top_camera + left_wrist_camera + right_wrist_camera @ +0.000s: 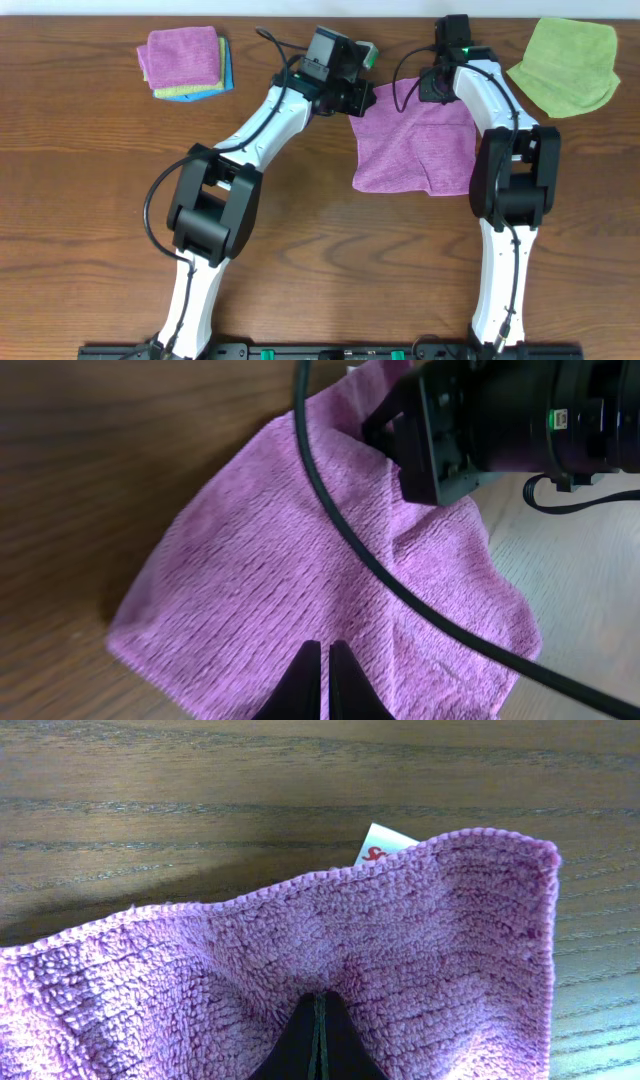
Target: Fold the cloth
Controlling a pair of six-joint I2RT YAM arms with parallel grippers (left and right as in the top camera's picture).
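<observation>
Soft, light purple cloth (410, 150) likely sags when lifted; left gripper (322, 675) is shut and empty above it, right gripper (318, 1038) is closed down at it.

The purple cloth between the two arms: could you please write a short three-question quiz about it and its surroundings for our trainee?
1. True or false: the left fingers and the right fingers are both shut on the cloth.
2. Where does the lime-green cloth lie? A) under the purple one B) at the table's far edge, to the right of the right arm C) in the left fingers
3. Fill in: in the right wrist view, a small white ___ shows beyond the cloth's edge.
Key: 1 false; 2 B; 3 tag.
</observation>
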